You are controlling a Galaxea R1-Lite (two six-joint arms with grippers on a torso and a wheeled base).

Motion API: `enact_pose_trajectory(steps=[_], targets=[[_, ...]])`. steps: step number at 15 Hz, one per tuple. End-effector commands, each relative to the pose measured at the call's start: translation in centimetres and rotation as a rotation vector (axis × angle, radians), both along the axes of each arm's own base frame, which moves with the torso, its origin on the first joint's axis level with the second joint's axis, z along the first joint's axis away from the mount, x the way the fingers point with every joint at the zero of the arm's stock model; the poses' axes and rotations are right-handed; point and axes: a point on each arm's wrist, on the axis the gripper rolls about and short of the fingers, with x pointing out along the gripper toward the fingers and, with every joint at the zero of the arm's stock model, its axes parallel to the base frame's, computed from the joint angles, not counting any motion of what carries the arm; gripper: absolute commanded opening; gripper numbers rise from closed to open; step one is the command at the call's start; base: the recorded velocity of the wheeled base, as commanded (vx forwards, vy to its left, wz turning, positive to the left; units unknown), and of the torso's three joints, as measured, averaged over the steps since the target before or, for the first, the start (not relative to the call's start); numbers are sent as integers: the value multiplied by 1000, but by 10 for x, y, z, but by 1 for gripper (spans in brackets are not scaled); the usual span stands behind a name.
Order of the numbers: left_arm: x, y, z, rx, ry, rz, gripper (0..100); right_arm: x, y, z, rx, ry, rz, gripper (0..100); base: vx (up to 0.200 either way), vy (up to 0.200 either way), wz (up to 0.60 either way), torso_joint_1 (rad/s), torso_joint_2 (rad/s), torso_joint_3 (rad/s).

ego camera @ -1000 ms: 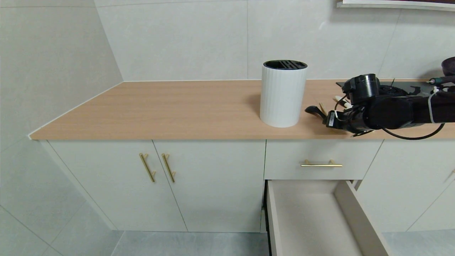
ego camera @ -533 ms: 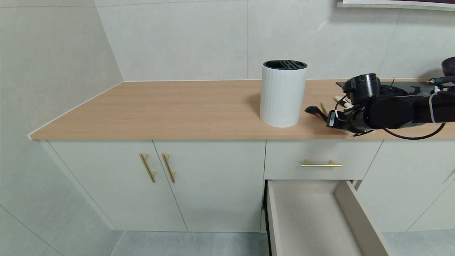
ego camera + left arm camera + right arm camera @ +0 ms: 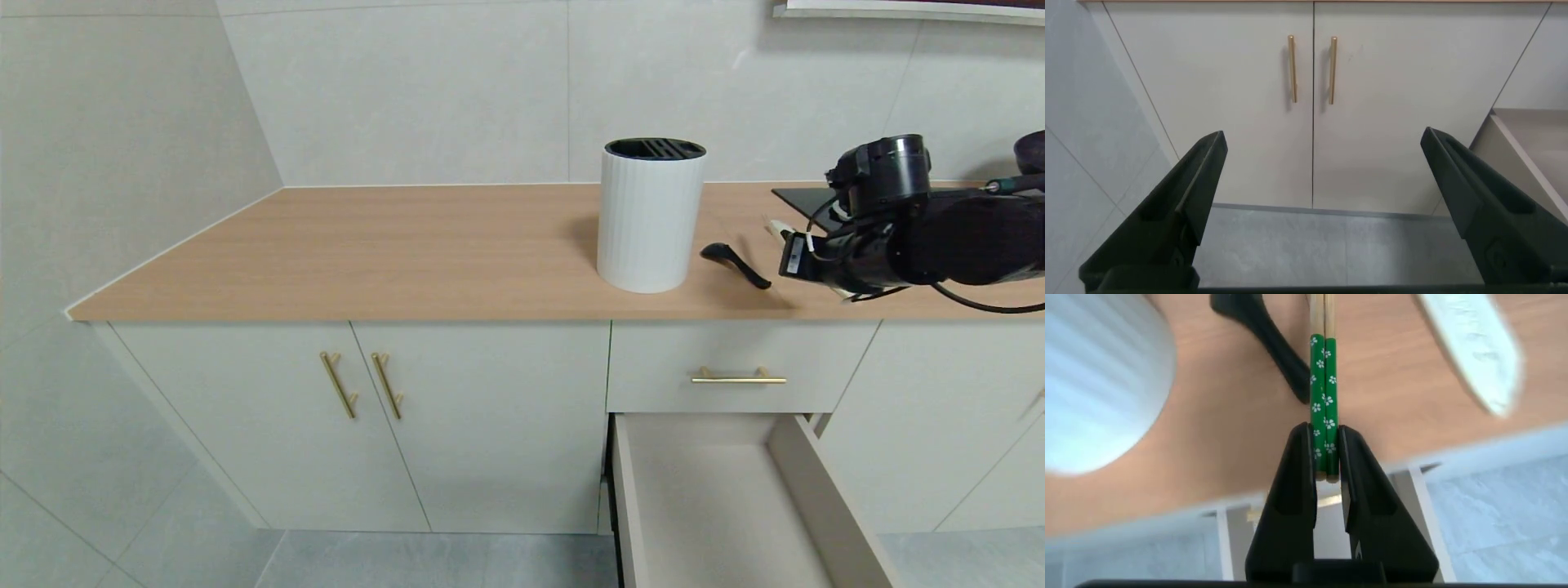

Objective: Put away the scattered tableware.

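Two green flowered chopsticks (image 3: 1323,392) are pinched in the right gripper (image 3: 1325,449) over the countertop's (image 3: 408,253) front edge, beside the black spoon (image 3: 733,261) and white utensil holder (image 3: 651,216). The left gripper (image 3: 1323,143) hangs spread wide.

From the head, looking forward and down at middle distance over the wooden countertop (image 3: 408,253), the cabinet doors (image 3: 359,416) and the open drawer (image 3: 718,506). From the left wrist, low, facing those same doors between the wide-spread fingers of the left gripper (image 3: 1321,140), the drawer's corner at one edge. From the right wrist, very close above the countertop, peering down along the green chopsticks (image 3: 1324,376) pinched in the right gripper (image 3: 1325,439), sharing the white ribbed holder (image 3: 1094,384) and black spoon (image 3: 1261,335) with the head view.
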Motion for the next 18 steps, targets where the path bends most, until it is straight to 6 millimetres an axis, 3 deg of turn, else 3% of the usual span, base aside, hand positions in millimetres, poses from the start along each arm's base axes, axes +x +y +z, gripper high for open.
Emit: enact_pose_trajectory(steps=[1, 4, 7, 10, 14, 18], targets=[[0, 0, 0, 0, 0, 0, 100, -49, -6, 25, 11, -38, 21, 0, 0, 0, 0, 0, 0, 0], [0, 0, 0, 0, 0, 0, 100, -119, -15, 26, 41, -17, 122, 0, 0, 0, 0, 0, 0, 0], [0, 0, 0, 0, 0, 2, 100, -166, -24, 9, 13, 42, 216, 0, 0, 0, 0, 0, 0, 0], [0, 0, 0, 0, 0, 0, 100, -210, -29, -7, -22, 56, 471, 0, 0, 0, 0, 0, 0, 0], [0, 0, 0, 0, 0, 0, 100, -222, -7, -33, -87, 279, 677, 0, 0, 0, 0, 0, 0, 0], [0, 0, 0, 0, 0, 0, 100, -194, 12, -76, -162, 559, 658, 0, 0, 0, 0, 0, 0, 0]])
